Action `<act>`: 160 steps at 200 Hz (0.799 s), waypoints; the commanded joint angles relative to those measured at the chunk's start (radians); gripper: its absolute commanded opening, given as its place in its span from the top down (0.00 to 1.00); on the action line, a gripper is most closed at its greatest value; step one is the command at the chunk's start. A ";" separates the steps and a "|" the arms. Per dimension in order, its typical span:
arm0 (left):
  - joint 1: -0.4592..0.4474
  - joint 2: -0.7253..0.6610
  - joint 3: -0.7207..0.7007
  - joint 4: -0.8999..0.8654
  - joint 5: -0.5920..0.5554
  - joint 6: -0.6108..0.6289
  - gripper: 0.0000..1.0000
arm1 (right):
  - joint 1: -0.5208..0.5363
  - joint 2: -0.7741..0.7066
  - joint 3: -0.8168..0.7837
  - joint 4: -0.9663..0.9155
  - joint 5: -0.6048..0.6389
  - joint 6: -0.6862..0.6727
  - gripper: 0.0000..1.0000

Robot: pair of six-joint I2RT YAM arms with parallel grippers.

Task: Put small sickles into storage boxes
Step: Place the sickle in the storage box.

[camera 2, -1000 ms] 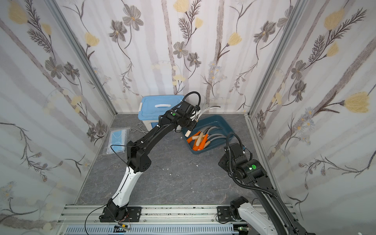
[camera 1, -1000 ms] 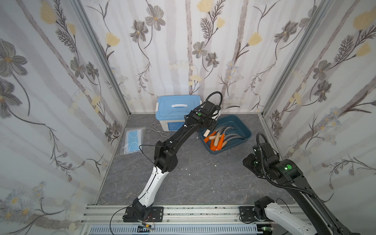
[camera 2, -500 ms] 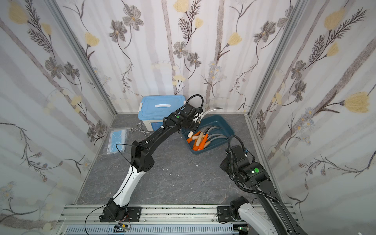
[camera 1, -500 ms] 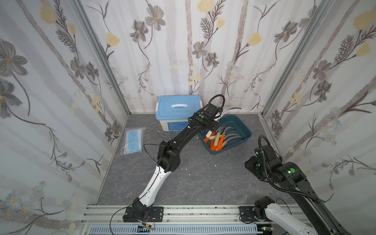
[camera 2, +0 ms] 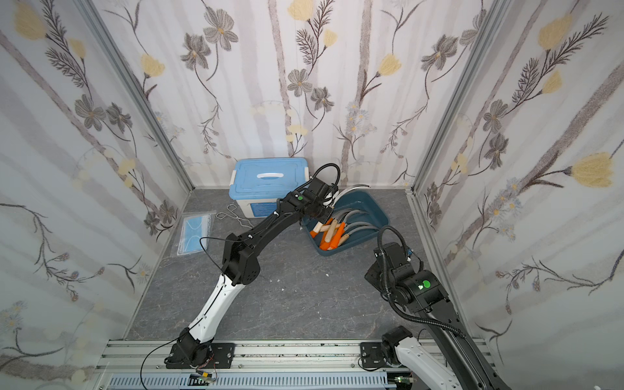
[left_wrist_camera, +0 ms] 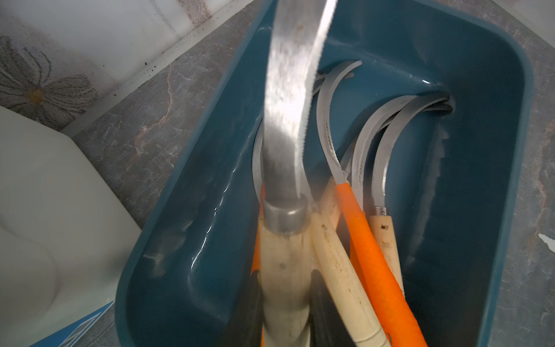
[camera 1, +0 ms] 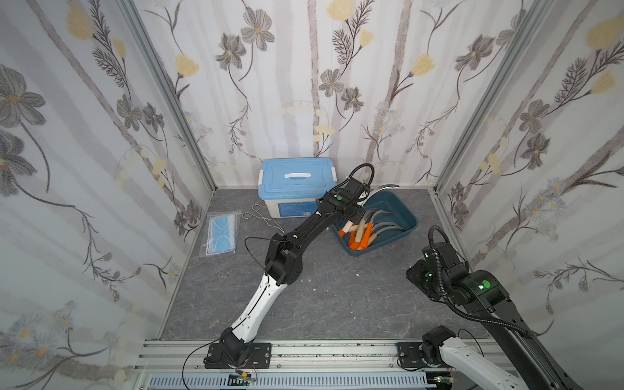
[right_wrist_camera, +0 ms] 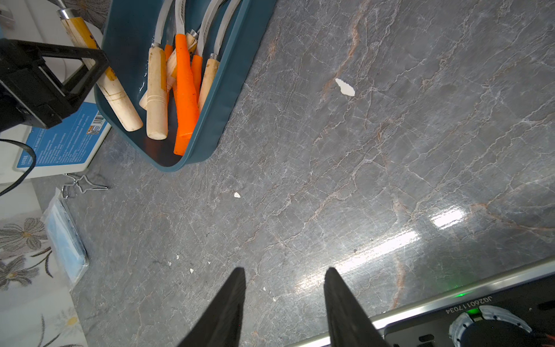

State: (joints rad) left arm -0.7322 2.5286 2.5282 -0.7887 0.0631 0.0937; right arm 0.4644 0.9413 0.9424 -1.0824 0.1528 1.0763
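White box point(camera 1: 293, 189) beside tray point(camera 1: 410, 225); wire tongs point(camera 1: 261, 216), mask pack point(camera 1: 221, 236) near box.

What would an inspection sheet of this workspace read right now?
Surface: grey marbled tabletop, glossy, with small white scraps scattered on it.
Job's things: teal tray holds several sickles, orange and wooden handles bunched at one end; one wooden-handled sickle is held tilted over the tray.
Clutter: lidded white box, wire tongs, mask packet, all outside the tray.
End effectors: left end effector shut on the wooden-handled sickle; right end effector open, empty, above bare tabletop.
Cables: black loop arches over the left wrist; thin wire hangs off the left elbow; ribbed hose on the right arm.
Surroundings: floral-papered walls on three sides; metal rail in front.
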 commanded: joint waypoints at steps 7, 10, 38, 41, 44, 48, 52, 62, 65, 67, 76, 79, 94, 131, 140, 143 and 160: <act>-0.001 0.017 0.009 0.025 -0.004 -0.009 0.95 | 0.005 -0.008 0.006 -0.013 0.027 0.032 0.55; -0.002 0.017 0.009 0.024 -0.003 -0.010 0.95 | 0.005 -0.009 0.006 -0.016 0.026 0.033 0.54; -0.001 0.032 0.009 0.026 -0.009 -0.023 0.95 | 0.011 -0.020 0.004 -0.025 0.031 0.045 0.54; -0.001 0.032 0.010 0.026 -0.009 -0.024 0.95 | 0.010 -0.022 0.003 -0.026 0.032 0.046 0.54; -0.001 0.034 0.010 0.026 -0.011 -0.024 0.95 | 0.011 -0.022 0.003 -0.027 0.033 0.046 0.54; -0.001 0.037 0.013 0.025 -0.012 -0.023 0.95 | 0.012 -0.022 0.002 -0.027 0.032 0.047 0.54; -0.001 0.037 0.014 0.025 -0.011 -0.022 0.94 | 0.012 -0.023 0.002 -0.028 0.033 0.048 0.55; -0.001 0.040 0.015 0.024 -0.011 -0.020 0.94 | 0.013 -0.024 0.002 -0.030 0.034 0.050 0.54; -0.001 0.041 0.015 0.024 -0.012 -0.019 0.94 | 0.014 -0.024 0.002 -0.030 0.033 0.050 0.54; -0.001 0.041 0.015 0.023 -0.012 -0.019 0.94 | 0.013 -0.024 0.002 -0.029 0.034 0.050 0.54; 0.000 0.043 0.015 0.023 -0.013 -0.016 0.94 | 0.014 -0.024 0.002 -0.030 0.034 0.050 0.54; -0.001 0.043 0.015 0.024 -0.013 -0.016 0.94 | 0.015 -0.023 0.002 -0.029 0.034 0.050 0.54; -0.001 0.047 0.015 0.021 -0.018 -0.012 0.94 | 0.014 -0.020 0.002 -0.026 0.034 0.050 0.54; -0.001 0.056 0.015 0.016 -0.017 0.001 0.94 | 0.017 -0.009 0.002 -0.019 0.032 0.045 0.54; -0.001 0.057 0.014 0.015 -0.013 0.006 0.94 | 0.017 -0.007 0.002 -0.017 0.031 0.045 0.54; -0.001 0.058 0.015 0.014 -0.010 0.008 0.94 | 0.016 -0.006 0.002 -0.017 0.031 0.045 0.54; -0.001 0.059 0.015 0.007 -0.003 0.018 0.93 | 0.016 -0.001 0.002 -0.013 0.031 0.044 0.54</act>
State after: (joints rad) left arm -0.7330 2.5813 2.5343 -0.7891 0.0536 0.0849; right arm 0.4797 0.9310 0.9428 -1.1061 0.1627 1.1065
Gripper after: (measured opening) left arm 0.233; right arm 0.456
